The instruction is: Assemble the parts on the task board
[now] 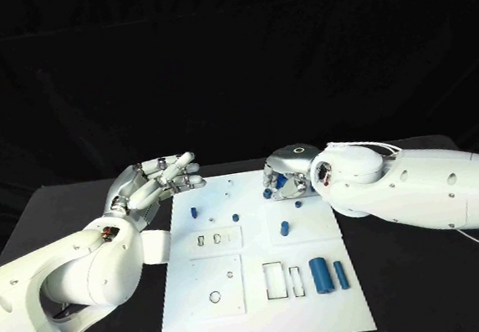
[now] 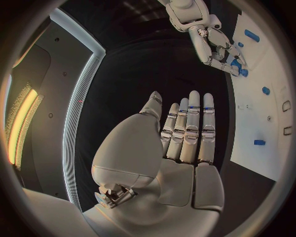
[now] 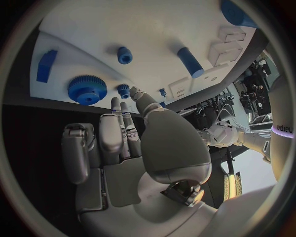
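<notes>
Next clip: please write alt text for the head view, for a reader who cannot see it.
Two white robot arms reach over a white rectangular task board on a black table. The silver left hand hovers open at the board's far left corner, and the silver right hand curls down over its far edge. Two blue cylinders lie side by side near the board's right edge.

I count one white task board point(image 1: 262, 315), two blue cylinders point(image 1: 321, 275) lying side by side at its 4 o'clock, at least two blue gears point(image 3: 87, 89), and my two hands.
</notes>
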Motion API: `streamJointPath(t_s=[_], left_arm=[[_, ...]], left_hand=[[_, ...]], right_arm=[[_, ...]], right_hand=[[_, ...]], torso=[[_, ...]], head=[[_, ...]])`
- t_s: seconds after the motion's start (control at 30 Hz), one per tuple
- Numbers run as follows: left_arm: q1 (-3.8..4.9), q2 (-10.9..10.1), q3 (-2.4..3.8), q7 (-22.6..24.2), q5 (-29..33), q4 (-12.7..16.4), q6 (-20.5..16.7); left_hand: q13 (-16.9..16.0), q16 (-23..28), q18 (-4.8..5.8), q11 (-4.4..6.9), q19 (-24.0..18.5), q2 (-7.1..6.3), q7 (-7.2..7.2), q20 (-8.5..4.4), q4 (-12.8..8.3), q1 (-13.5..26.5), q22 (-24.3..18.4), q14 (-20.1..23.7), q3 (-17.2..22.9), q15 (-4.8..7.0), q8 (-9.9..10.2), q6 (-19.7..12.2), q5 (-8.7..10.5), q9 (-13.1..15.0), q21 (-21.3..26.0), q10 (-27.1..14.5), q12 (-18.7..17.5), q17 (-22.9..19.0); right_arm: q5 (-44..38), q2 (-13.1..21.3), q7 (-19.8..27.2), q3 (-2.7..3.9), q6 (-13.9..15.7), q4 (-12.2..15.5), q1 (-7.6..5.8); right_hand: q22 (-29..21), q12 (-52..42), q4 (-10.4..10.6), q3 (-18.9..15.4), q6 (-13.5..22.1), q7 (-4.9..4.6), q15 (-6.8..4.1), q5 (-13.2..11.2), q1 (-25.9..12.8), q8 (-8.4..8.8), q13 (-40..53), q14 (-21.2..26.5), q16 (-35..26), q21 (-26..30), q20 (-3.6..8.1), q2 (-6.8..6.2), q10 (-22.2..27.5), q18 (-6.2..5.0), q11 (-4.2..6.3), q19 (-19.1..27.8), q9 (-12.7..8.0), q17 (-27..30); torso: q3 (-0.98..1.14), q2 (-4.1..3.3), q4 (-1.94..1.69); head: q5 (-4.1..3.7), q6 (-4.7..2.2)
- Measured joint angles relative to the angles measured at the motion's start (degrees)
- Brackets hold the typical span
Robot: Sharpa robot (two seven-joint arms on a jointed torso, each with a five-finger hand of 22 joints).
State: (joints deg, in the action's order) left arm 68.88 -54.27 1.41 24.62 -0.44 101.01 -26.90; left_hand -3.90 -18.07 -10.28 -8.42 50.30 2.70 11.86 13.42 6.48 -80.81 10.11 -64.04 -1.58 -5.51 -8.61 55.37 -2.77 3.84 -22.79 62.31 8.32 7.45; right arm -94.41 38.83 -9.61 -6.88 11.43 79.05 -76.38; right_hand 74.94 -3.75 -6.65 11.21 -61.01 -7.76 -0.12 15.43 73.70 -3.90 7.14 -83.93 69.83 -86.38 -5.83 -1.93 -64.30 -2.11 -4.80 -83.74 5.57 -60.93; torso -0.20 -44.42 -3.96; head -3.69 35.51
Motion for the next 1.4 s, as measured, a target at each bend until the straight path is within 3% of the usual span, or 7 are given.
streamJointPath(t_s=[1.4], left_arm=[[0.25, -0.29, 0.03, -1.88, -0.04, 0.26, 1.48]], left_hand=[[-0.02, 0.56, 0.0, -0.41, 0.0, 0.22, 0.41, 0.0, -0.01, -0.54, -0.23, 0.0, -0.3, 0.0, 0.67, -0.41, 0.0, -0.04, 0.0, -0.41, -0.78, -0.02]], right_arm=[[1.15, -1.91, 0.09, 0.08, -0.41, -1.5, -0.34]], right_hand=[[-0.03, 0.0, 1.61, 4.09, -0.46, 0.04, 0.0, 0.21, -0.17, 0.0, -0.03, 0.01, 1.66, -0.26, 0.0, -0.29, -1.75, -0.01, 0.1, 0.01, 0.22, -1.02]], torso=[[0.18, -1.08, -0.2]], head=[[-0.09, 0.22]])
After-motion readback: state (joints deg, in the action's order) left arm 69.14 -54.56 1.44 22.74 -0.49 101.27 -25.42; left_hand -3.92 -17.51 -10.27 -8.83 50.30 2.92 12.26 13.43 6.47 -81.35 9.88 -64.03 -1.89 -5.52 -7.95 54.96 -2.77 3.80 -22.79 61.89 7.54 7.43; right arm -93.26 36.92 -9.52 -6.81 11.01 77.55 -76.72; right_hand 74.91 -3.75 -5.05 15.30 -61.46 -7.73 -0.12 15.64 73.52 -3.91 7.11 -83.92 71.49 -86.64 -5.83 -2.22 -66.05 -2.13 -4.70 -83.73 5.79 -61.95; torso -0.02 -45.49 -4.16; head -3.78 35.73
